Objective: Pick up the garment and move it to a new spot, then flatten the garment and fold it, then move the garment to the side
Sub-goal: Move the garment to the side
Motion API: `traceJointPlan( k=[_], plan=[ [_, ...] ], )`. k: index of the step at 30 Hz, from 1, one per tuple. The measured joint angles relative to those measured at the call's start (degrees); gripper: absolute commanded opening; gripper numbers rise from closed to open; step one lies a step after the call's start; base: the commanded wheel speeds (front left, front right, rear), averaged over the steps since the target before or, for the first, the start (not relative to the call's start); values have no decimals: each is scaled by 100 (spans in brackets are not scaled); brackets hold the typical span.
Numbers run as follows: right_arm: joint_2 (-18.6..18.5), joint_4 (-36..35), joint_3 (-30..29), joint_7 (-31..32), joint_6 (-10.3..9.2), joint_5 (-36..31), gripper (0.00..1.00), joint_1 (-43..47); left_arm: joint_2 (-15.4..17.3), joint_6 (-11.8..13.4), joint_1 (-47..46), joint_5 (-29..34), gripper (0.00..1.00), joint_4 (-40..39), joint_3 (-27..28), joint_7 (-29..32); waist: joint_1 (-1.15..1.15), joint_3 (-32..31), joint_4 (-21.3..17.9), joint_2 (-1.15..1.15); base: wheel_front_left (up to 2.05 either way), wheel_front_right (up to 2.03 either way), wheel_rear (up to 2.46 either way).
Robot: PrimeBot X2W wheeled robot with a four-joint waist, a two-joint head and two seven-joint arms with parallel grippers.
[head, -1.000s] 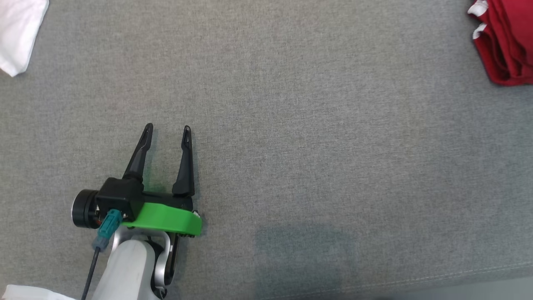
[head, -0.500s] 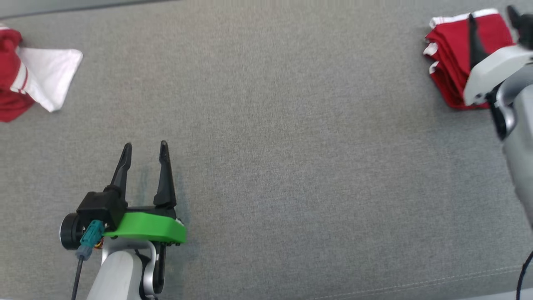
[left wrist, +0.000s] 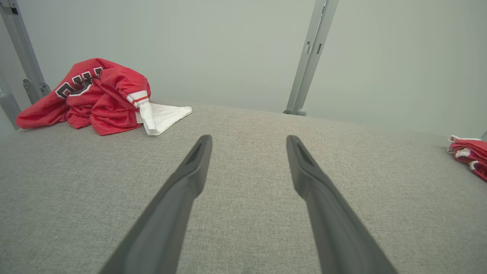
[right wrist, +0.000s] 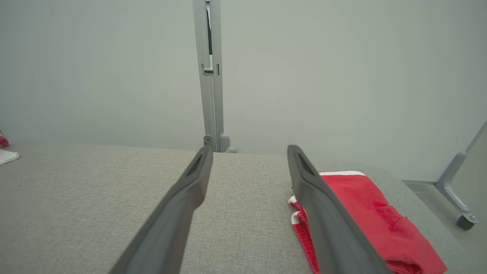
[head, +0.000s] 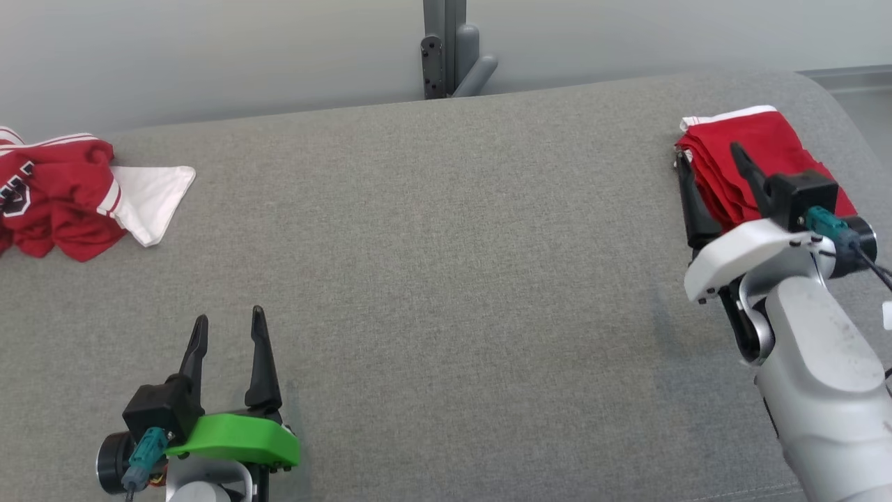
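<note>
Eyes on the grey post (head: pixel 446 49), which is standing at the middle of the far edge of the grey padded surface (head: pixel 446 279); everything is being placed from there. Well off to the right of the post, the folded red garment (head: pixel 766 139) is lying near the surface's rounded end, its white trim showing along the edge facing the post. The right gripper (head: pixel 709 153) is hovering right at that bundle with its fingers (head: pixel 697 209) spread apart and gripping nothing. One finger is sitting on the post side of the garment's edge and the other is crossing over the red cloth. In the right wrist view, bare grey fabric is showing between the fingers of the right gripper (right wrist: pixel 249 147), and the folded red garment (right wrist: pixel 365 213) is lying by the right-hand finger; whether that finger is touching the cloth, I cannot tell.

Far to the left of the post, a crumpled red jersey (head: pixel 56 195) is lying heaped with a white piece of cloth (head: pixel 150 199) poking out toward the post. Left of the post and well out from it on the near side, the left gripper (head: pixel 230 317) is hanging over bare surface, fingers parted and empty. In the left wrist view, the left gripper (left wrist: pixel 248 139) is pointing between the post (left wrist: pixel 310 57) and the jersey (left wrist: pixel 87 99).
</note>
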Motion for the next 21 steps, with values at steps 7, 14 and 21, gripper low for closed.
traceJointPlan(
  k=[7, 14, 21],
  plan=[
    [667, -1435, -645, -5, 0, -280, 100, 1354, -34, -97, 331, 2, 100, -104, 100, -8, 0, -279, 113, 0, 0, 0, 0],
    [949, -2434, -818, 136, 0, -472, 100, 2453, -74, -181, 600, 22, 100, -223, 151, -9, 0, -346, 187, 0, 0, 0, 0],
    [976, -2921, -610, 208, 0, -175, 100, 3088, -122, -244, 705, 116, 100, -245, 153, -9, 0, -294, 215, 0, 0, 0, 0]
  ],
)
